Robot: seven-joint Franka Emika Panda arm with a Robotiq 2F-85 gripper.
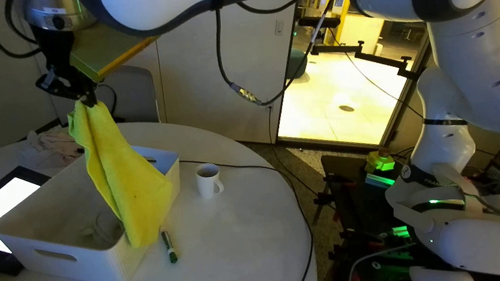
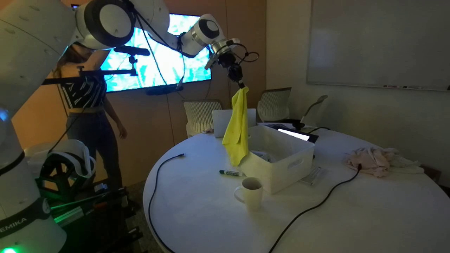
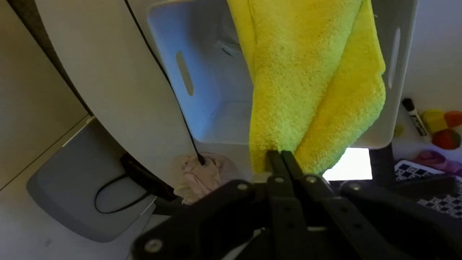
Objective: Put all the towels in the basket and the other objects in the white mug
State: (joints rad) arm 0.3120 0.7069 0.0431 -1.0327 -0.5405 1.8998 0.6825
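My gripper (image 1: 89,101) is shut on the top of a yellow-green towel (image 1: 129,182), which hangs down in folds. Both exterior views show it beside and across one corner of the white basket (image 2: 281,175); whether it touches the rim I cannot tell. From the wrist, the towel (image 3: 306,72) hides much of the basket's inside. A whitish bundle (image 1: 104,228) lies in the basket. The white mug (image 2: 253,196) stands upright on the table, a short way from the basket. A green-capped marker (image 1: 169,247) lies by the basket's wall.
A lit screen (image 1: 2,207) lies along the basket's far side. Crumpled pinkish cloth (image 2: 372,161) rests on the table. Another marker (image 3: 415,117) and a yellow block (image 3: 435,121) are near the basket. Black cables (image 2: 316,207) cross the table. A person (image 2: 89,112) stands behind.
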